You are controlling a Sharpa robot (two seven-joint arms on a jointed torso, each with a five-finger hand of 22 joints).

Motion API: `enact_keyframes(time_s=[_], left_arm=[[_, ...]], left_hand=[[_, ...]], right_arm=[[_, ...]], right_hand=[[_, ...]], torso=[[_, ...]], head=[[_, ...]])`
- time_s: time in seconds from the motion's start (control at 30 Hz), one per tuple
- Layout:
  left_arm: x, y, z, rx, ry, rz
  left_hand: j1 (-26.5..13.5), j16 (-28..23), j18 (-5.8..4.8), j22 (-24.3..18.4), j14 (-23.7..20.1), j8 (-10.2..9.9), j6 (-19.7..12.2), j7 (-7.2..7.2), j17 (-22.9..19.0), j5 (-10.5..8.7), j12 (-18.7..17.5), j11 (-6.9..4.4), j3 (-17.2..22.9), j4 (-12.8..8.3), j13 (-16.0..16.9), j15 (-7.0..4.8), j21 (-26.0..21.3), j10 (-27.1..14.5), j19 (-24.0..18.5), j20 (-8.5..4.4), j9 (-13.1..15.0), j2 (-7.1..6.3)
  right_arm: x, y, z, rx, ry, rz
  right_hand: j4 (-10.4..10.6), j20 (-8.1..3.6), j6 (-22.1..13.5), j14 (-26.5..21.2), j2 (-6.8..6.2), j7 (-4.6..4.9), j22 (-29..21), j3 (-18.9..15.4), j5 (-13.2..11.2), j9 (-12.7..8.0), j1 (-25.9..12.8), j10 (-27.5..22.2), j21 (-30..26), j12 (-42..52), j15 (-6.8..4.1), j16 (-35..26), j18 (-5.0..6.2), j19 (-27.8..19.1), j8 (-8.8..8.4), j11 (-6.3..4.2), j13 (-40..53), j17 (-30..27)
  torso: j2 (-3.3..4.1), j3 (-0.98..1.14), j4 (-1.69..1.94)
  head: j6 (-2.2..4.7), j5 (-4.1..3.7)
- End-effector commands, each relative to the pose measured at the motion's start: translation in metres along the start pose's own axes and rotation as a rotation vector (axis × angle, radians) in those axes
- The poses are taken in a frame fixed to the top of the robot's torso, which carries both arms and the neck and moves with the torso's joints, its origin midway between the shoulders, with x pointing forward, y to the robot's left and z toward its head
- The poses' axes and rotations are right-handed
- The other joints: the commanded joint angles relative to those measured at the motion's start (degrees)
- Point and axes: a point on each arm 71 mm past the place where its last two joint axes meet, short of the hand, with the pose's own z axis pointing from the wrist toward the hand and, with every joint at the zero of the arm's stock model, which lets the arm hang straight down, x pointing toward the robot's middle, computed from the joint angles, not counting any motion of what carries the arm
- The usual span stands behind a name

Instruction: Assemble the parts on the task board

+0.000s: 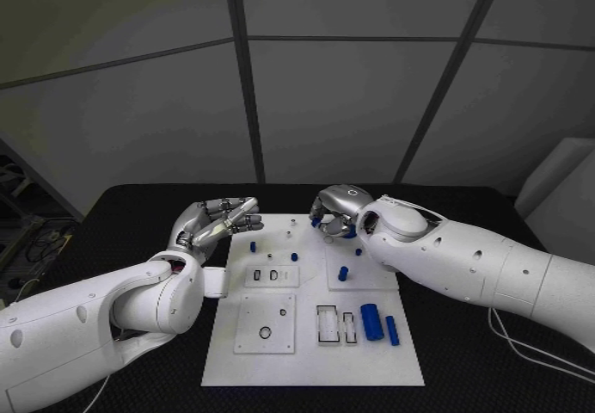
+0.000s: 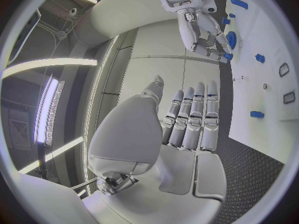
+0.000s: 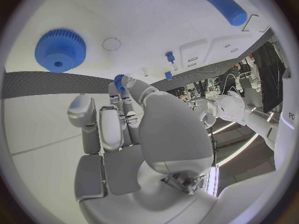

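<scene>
The right hand point(image 1: 337, 211) hangs over the far edge of the task board point(image 1: 310, 361), pinching a small blue part point(image 3: 119, 78) at its fingertips, while the left hand point(image 1: 218, 220), fingers apart and holding nothing, hovers off the board's far left corner. With so slight a pinch, I judge the part could tilt or slip and miss its seat, perhaps knocking the blue gear point(image 3: 60, 50) close by.

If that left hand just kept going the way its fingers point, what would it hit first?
Probably the right hand. The left hand lies open just off the task board, fingers pointing along its far edge toward the right hand; that hand looks to be in the way, though depth is hard to judge.
</scene>
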Motion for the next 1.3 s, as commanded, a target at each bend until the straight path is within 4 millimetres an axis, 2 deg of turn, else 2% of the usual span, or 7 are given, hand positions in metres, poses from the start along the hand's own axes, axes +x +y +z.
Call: enact_keyframes(time_s=[0.03, 0.27, 0.5, 0.73, 1.3], left_arm=[[0.003, -0.002, 0.0, 0.008, 0.022, -0.003], [0.005, -0.002, 0.001, 0.008, 0.027, -0.005], [0.006, -0.002, 0.002, 0.009, 0.029, -0.007], [0.006, -0.003, 0.002, 0.01, 0.028, -0.005], [0.009, -0.005, 0.004, 0.015, 0.034, -0.007]], left_hand=[[-0.11, -0.18, -1.03, -0.08, -0.13, -0.21, 0.03, 0.27, -0.07, -0.14, -0.24, 0.25, -0.15, -0.34, -0.09, 0.43, -0.25, 0.03, 0.39, -0.1, -0.05, 0.35], [-0.15, -0.28, -1.04, -0.11, -0.16, -0.31, 0.0, 0.27, -0.09, -0.14, -0.37, 0.27, -0.17, -0.4, -0.1, 0.45, -0.28, -0.05, 0.43, -0.1, -0.06, 0.37], [-0.17, -0.33, -1.04, -0.12, -0.18, -0.35, -0.02, 0.27, -0.1, -0.14, -0.42, 0.28, -0.18, -0.43, -0.1, 0.46, -0.29, -0.09, 0.44, -0.09, -0.06, 0.38], [-0.17, -0.33, -1.04, -0.12, -0.18, -0.35, -0.02, 0.27, -0.1, -0.14, -0.42, 0.28, -0.18, -0.43, -0.1, 0.46, -0.29, -0.09, 0.44, -0.09, -0.06, 0.38], [-0.22, -0.45, -1.04, -0.15, -0.23, -0.44, -0.06, 0.29, -0.12, -0.14, -0.54, 0.3, -0.2, -0.47, -0.1, 0.48, -0.31, -0.17, 0.47, -0.08, -0.06, 0.4]], right_arm=[[-0.003, 0.002, 0.006, 0.003, -0.054, 0.01], [0.001, 0.012, 0.019, -0.006, -0.065, 0.022], [0.002, 0.018, 0.025, -0.006, -0.074, 0.034], [0.003, 0.019, 0.028, 0.002, -0.075, 0.035], [0.011, 0.026, 0.037, 0.005, -0.015, 0.031]], right_hand=[[-0.09, 0.03, -0.01, 2.03, -0.29, 0.26, 0.07, 0.42, 0.22, 0.01, 0.16, 0.78, 0.34, -0.37, -0.1, 0.29, -0.54, 0.35, -0.32, -0.4, -0.01, 0.11], [-0.17, 0.1, -0.16, 2.03, -0.46, 0.4, 0.23, 0.83, 0.4, -0.04, 0.08, 0.61, 0.49, -0.63, 0.0, 0.41, -0.55, 0.3, -0.52, -0.27, -0.04, 0.21], [-0.09, 0.15, -0.25, 2.04, -0.53, 0.49, 0.41, 0.99, 0.4, -0.07, -0.12, 0.52, 0.62, -0.77, 0.07, 0.5, -0.58, 0.35, -0.63, -0.19, -0.06, 0.31], [-0.08, 0.22, -0.38, 2.04, -0.7, 0.57, 0.52, 1.11, 0.48, -0.1, -0.28, 0.4, 0.72, -0.9, 0.12, 0.57, -0.6, 0.35, -0.75, -0.12, -0.08, 0.37], [0.1, 0.39, -0.61, 2.01, -1.1, 0.69, 0.63, 1.27, 0.14, -0.17, -0.85, 0.09, 0.85, -1.19, 0.28, 0.7, -0.6, 0.25, -1.02, 0.04, -0.12, 0.43]], torso=[[0.14, -0.02, 0.05], [0.22, -0.02, 0.08], [0.38, -0.06, 0.33], [0.41, -0.09, 0.28], [0.51, -0.08, 0.14]], head=[[0.09, 0.09], [-0.08, 0.31], [-0.12, 0.47], [-0.04, 0.95], [-0.31, 1.17]])
